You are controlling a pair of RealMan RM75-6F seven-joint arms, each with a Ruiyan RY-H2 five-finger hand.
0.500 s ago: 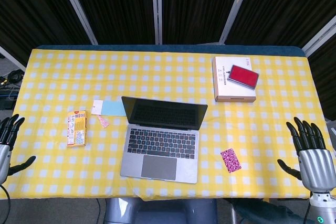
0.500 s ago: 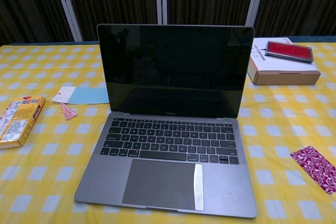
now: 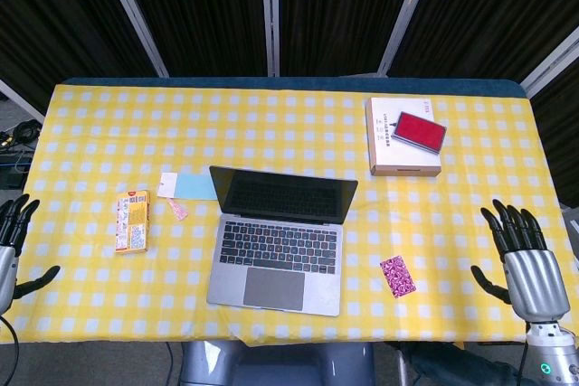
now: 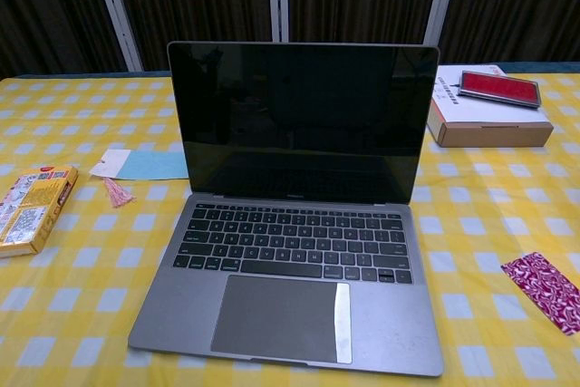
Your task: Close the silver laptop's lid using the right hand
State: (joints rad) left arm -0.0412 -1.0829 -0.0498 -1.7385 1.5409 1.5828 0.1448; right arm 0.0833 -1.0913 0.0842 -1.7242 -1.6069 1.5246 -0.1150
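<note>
1. The silver laptop (image 3: 282,240) sits open near the middle of the bench (image 3: 90,115), towards its front edge; its lid stands upright, the screen dark, keyboard and trackpad exposed.
2. The right hand (image 3: 523,256) is at the bench's front right corner, well apart from the laptop; fingers spread and extended, grasping nothing; it appears only in the head view.
3. The left hand (image 3: 11,246) is at the front left edge, partly cut off by the frame; fingers apart, holding nothing.
4. A cardboard box (image 3: 403,137) lies at the back right, a red case (image 3: 419,131) resting on top of it.
5. A patterned pink card (image 3: 398,277) lies just right of the laptop's base.
6. A blue card with a white tag (image 3: 188,186) lies left of the lid; a yellow packet (image 3: 132,221) lies further left.
</note>
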